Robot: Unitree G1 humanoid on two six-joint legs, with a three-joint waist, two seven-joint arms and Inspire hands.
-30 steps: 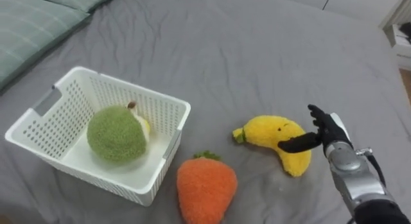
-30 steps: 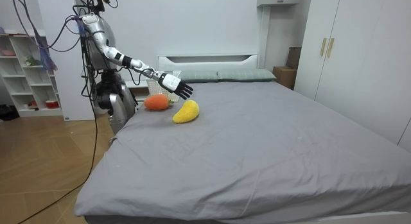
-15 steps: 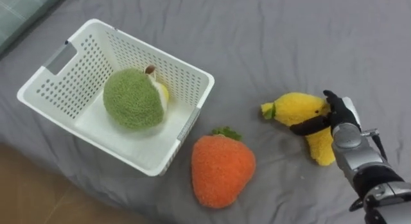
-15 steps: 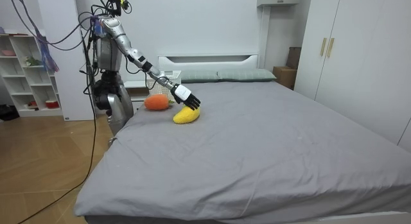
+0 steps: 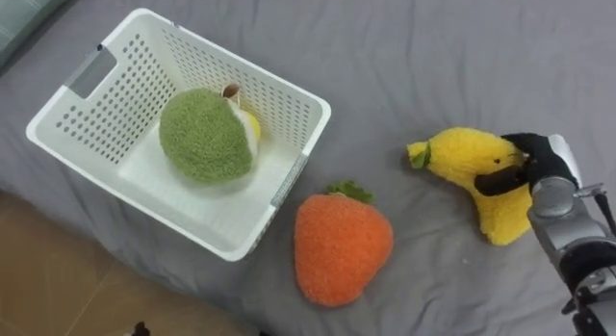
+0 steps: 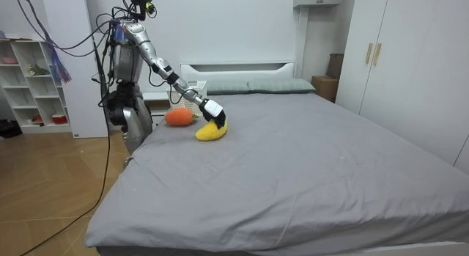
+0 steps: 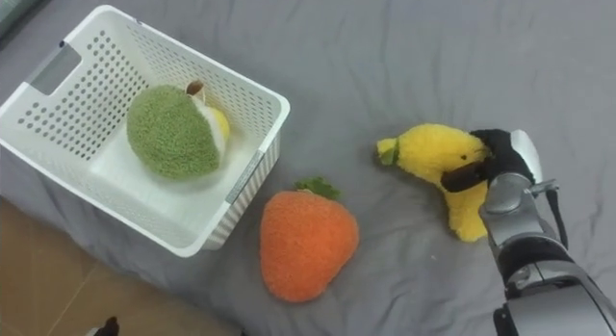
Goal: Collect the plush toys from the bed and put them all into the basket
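Standing at the side of the bed (image 5: 414, 47), at the room view's left, near its head end. My right arm reaches out and down over the grey sheet.

Right hand (image 5: 547, 165): lower right of the eye views, set on the banana (image 5: 467, 161). The dark fingers (image 5: 527, 143) curl over its upper edge and the thumb lies across its near face, so the hand is starting to close round the thick middle of the toy. The banana lies on the sheet, green stem end pointing toward frame centre, lower end pointing toward the bottom right.

Orange toy (image 5: 342, 249): lower centre, on the sheet, green leaves toward the top. It is just beside the basket's near corner and apart from the banana.

Basket (image 5: 115, 105): white, perforated, upper left of the frame, close to the bed's edge. Inside lies a round green toy (image 5: 204, 136) with a bit of yellow and a small stem at its right side, leaning toward the far wall.
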